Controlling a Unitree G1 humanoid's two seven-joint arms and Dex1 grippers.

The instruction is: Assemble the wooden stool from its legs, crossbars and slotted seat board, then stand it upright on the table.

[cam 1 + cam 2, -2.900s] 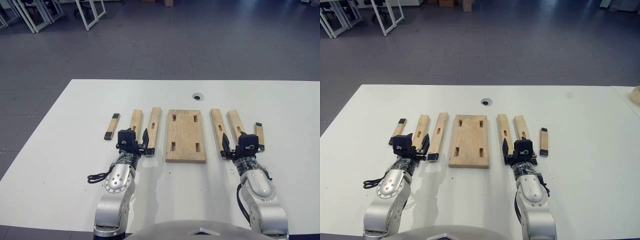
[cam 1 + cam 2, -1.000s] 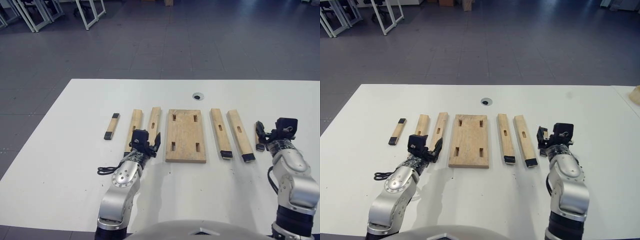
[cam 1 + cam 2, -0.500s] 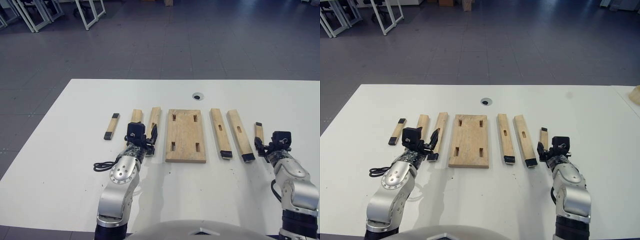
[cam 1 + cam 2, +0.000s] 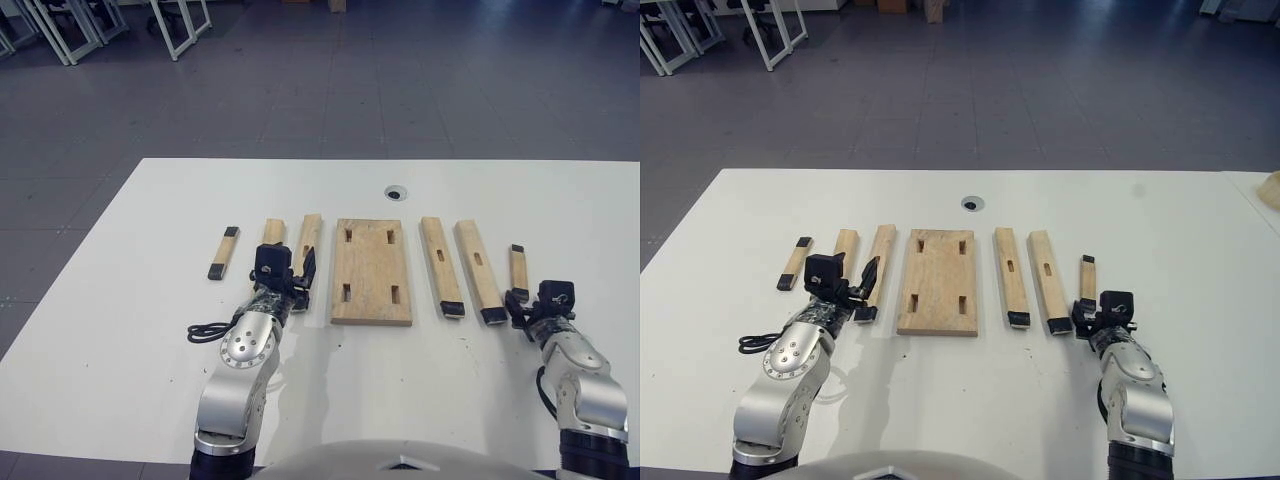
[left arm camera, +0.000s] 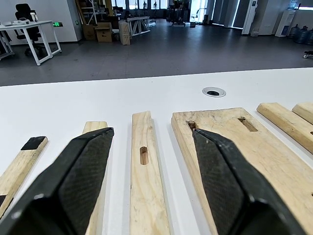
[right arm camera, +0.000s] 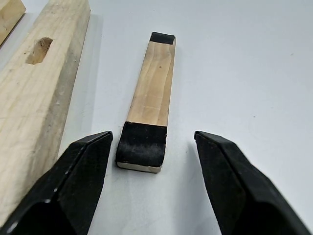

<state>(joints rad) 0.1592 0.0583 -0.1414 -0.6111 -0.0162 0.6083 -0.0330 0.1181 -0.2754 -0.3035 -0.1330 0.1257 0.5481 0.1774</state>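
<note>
The slotted seat board (image 4: 371,270) lies flat at mid-table. Left of it lie two legs (image 4: 308,245) (image 4: 272,236) and a short crossbar (image 4: 223,252) with black ends. To its right are two more legs (image 4: 440,265) (image 4: 477,270) and a second crossbar (image 4: 517,268). My left gripper (image 4: 292,285) is open and well above the table, its fingers (image 5: 73,186) on either side of the inner left leg (image 5: 146,171). My right gripper (image 4: 528,303) is open too. It straddles the black near end of the right crossbar (image 6: 155,88) without touching it.
A round cable hole (image 4: 397,191) sits in the white table (image 4: 120,330) behind the board. A loop of black cable (image 4: 205,330) hangs at my left wrist. The table stretches well past my right arm. Floor and desk frames lie beyond the far edge.
My right gripper left the right legs, swung out to the right crossbar and drew back to its near end. My left gripper settled above the inner left leg.
</note>
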